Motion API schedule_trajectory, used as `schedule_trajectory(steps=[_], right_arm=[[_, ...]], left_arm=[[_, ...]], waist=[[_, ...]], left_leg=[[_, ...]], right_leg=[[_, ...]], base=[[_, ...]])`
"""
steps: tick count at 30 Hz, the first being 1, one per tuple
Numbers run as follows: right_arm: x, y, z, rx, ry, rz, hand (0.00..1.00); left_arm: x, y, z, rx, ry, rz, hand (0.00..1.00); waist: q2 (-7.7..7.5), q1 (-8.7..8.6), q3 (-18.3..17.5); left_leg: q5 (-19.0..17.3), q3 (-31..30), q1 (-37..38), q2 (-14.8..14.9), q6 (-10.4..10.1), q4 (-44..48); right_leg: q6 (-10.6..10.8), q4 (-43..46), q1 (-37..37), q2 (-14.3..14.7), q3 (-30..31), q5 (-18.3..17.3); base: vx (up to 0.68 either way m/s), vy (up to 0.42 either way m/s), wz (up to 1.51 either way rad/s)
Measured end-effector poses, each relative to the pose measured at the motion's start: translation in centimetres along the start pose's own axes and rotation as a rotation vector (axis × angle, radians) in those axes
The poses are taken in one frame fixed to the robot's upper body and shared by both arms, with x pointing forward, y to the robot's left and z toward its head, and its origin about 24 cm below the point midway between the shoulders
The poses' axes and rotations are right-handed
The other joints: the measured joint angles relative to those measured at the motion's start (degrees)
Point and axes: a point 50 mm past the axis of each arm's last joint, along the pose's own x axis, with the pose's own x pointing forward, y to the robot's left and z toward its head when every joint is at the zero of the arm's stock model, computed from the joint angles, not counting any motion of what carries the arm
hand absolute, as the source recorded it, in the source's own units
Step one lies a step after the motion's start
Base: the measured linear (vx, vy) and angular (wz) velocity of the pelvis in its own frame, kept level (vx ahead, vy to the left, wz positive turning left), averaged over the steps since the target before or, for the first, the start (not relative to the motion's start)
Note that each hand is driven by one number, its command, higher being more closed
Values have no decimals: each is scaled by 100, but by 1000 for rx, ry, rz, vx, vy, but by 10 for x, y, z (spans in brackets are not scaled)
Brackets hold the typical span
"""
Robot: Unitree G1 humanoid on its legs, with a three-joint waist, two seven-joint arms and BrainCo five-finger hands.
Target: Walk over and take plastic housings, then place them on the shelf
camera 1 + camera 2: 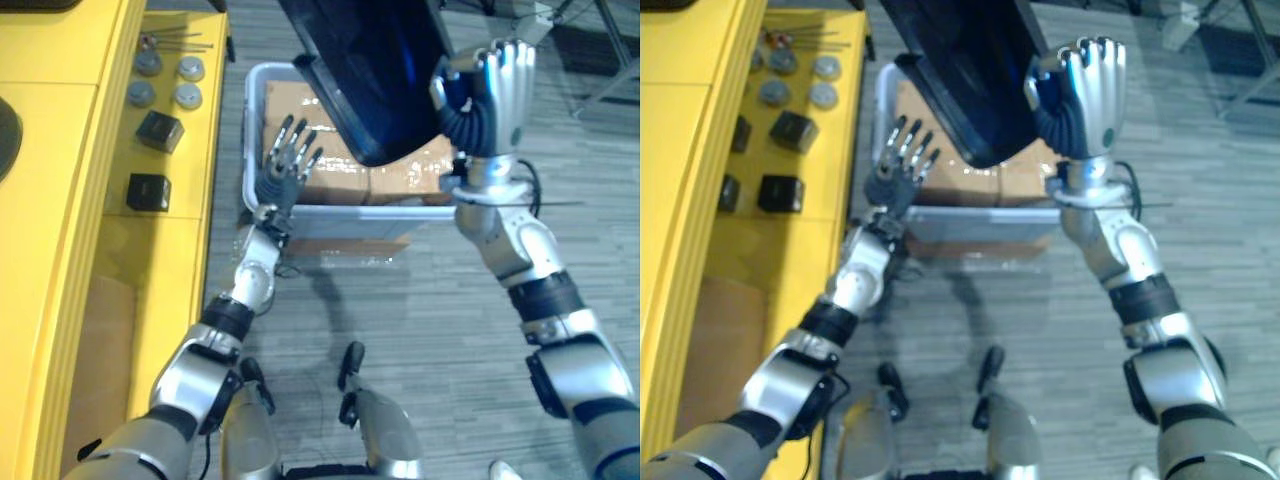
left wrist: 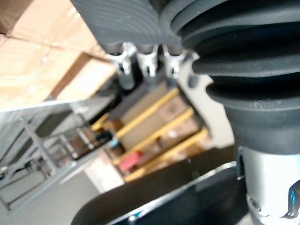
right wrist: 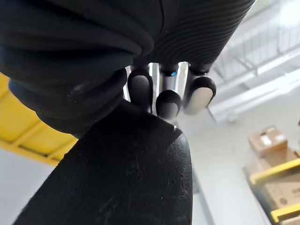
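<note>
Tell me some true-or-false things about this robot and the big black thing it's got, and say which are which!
1. The right hand has its fingers curled round the black housing. True.
2. The left hand is a closed fist. False: its fingers are straight and spread.
3. The grey bin has cardboard boxes inside. True.
4. The yellow shelf is on the robot's right. False: it is on its left.
5. The small black cubes lie in the bin. False: they sit on the yellow shelf.
</note>
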Motion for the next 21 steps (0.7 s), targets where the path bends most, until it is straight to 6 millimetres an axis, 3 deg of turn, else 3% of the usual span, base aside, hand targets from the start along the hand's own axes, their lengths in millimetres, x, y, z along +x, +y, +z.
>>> schedule_trajectory(steps=[8, 21], right_arm=[[-20, 5, 5, 40, 7, 82, 100], [-50, 28, 29, 162, 11, 210, 100]], left_arm=[[-2, 3, -9, 17, 32, 28, 0], [-11, 7, -26, 12, 97, 74, 0]], waist=[[211, 51, -265], [223, 84, -677]], left_leg=[[-13, -3, -4, 17, -13, 5], [-67, -27, 111, 33, -31, -6]], right_leg=[[-5, -60, 22, 26, 4, 20], [3, -116, 172, 22, 6, 22]], base=[[-4, 57, -1], [-4, 66, 0]])
